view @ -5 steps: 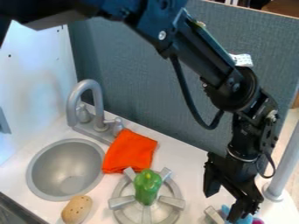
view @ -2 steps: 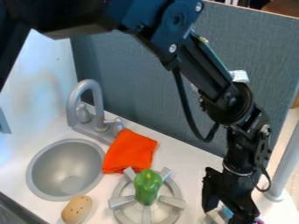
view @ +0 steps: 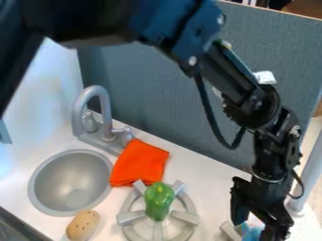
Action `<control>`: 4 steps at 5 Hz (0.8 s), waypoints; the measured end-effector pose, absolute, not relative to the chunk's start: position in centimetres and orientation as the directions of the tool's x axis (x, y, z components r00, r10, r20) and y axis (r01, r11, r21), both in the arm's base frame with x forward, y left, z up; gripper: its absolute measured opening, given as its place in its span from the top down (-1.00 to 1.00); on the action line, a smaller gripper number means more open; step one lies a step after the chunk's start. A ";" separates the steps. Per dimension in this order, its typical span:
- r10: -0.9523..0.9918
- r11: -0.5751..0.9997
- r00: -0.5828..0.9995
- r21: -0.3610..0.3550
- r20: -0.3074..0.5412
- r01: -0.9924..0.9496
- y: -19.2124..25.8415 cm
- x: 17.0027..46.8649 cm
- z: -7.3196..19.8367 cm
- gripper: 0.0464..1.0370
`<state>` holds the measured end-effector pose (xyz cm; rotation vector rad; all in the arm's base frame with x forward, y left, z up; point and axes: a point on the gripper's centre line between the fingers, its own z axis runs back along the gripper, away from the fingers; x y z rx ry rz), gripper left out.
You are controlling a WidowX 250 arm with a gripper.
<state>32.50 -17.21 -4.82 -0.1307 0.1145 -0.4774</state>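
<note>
Camera view: at the near edge, the gripper points down, jaws parted by a blue thing; I cannot tell whether they grip it. A green pepper stands on the burner. Beyond, the arm slants from upper left, before the gray partition bordering the surface.

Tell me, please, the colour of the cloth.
The cloth is bright orange, best seen in the camera view.

Matt orange cloth, glossy green pepper, smooth grey metal-looking sink.
</note>
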 end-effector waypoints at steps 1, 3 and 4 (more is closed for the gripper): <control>-0.422 0.902 0.896 -0.161 -0.139 0.400 -17.6 32.7 -6.4 -0.93; -0.366 0.926 0.908 -0.179 -0.203 0.333 -19.0 32.8 -8.3 -0.85; -0.304 0.948 0.932 -0.164 -0.200 0.274 -19.2 32.8 -8.6 -0.40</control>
